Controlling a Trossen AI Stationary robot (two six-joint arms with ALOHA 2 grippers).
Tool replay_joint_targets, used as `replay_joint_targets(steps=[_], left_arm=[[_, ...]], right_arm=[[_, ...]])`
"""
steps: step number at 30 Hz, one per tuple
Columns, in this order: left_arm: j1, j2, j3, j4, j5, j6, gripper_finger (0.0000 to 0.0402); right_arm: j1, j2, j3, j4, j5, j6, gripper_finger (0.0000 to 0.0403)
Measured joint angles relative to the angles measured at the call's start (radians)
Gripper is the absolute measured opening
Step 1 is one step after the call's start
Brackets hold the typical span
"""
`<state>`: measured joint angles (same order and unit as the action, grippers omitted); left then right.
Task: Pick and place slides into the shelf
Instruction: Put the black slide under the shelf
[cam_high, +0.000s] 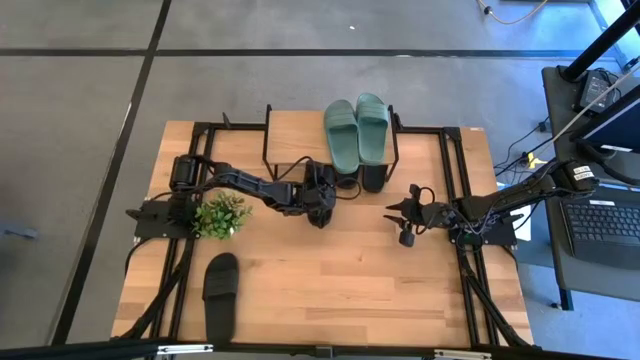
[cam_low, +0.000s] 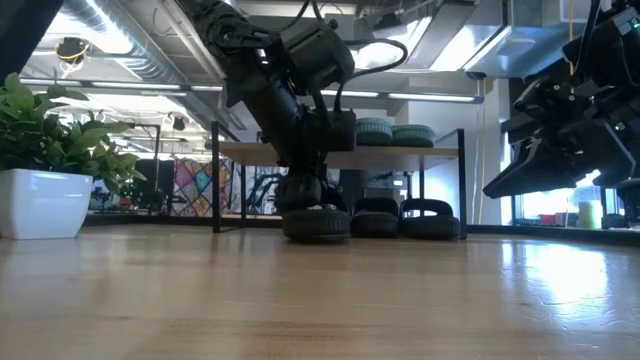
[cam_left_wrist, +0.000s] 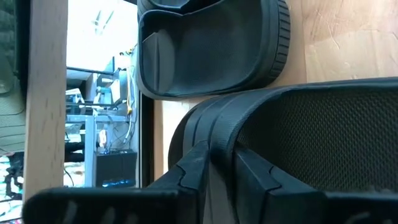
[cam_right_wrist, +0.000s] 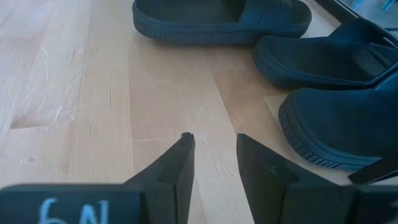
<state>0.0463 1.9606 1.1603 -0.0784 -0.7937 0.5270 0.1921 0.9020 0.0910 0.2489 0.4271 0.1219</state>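
Matte black slide sandal (cam_left_wrist: 298, 137) is clamped by its edge in the left gripper (cam_high: 320, 207), low at the front of the small wood-top shelf (cam_high: 295, 133), likely so it slides under. Right gripper (cam_high: 404, 222) waits mid-table, fingers slightly apart, empty. Count: two sage-green slides (cam_high: 355, 130) on top, four black visible, one (cam_high: 220, 292) lying apart near the front edge.

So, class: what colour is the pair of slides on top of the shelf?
Sage green slides, on the shelf; clearest in the high view.
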Motion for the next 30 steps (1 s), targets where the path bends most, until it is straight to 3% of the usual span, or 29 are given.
replay_joint_targets(steps=[10, 17, 24, 27, 30], left_arm=[[-0.001, 0.0, 0.0, 0.011, 0.0, 0.026, 0.0063], [-0.001, 0.0, 0.0, 0.015, -0.006, 0.025, 0.014], [-0.033, -0.036, 0.0, -0.003, -0.163, 0.03, 0.0183], [-0.061, -0.08, 0.0, -0.014, -0.132, 0.024, 0.0183], [-0.083, -0.124, 0.0, -0.017, -0.034, 0.0, 0.0182]], right_arm=[[0.0, 0.0, 0.0, 0.0, 0.0, 0.0, 0.0122], [0.0, 0.0, 0.0, 0.0, 0.0, 0.0, 0.0122], [0.0, 0.0, 0.0, 0.0, 0.0, 0.001, 0.0122], [0.0, 0.0, 0.0, 0.0, 0.0, 0.004, 0.0122], [0.0, 0.0, 0.0, 0.0, 0.0, 0.004, 0.0122]])
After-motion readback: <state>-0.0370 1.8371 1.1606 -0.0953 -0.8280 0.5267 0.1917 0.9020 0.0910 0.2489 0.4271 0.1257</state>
